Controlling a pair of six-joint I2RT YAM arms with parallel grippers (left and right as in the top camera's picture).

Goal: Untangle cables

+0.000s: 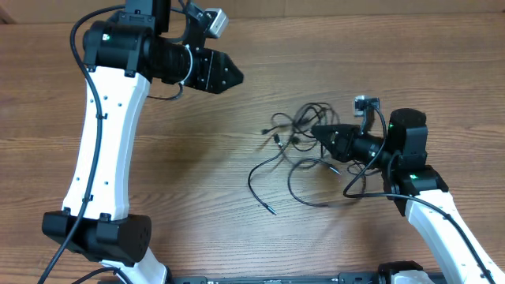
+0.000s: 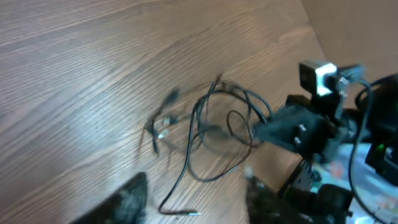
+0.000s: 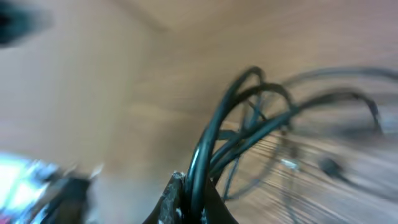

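My right arm reaches low to the left and the right gripper (image 1: 316,131) pinches the cables (image 1: 290,139) bunched above the table (image 1: 197,166), while the left gripper (image 1: 236,76) hangs spread, well apart.

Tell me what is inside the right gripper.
A bundle of black cables runs between the right gripper's fingers. How far in the strands reach is covered by the fingers.

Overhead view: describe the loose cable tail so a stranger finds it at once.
Above the wooden table, find the black cable bunch at the right end effector. One strand sweeps out toward the left arm, then curls toward the picture's bottom edge, ending alone in a tip; the other plugs stay beside the bunch.
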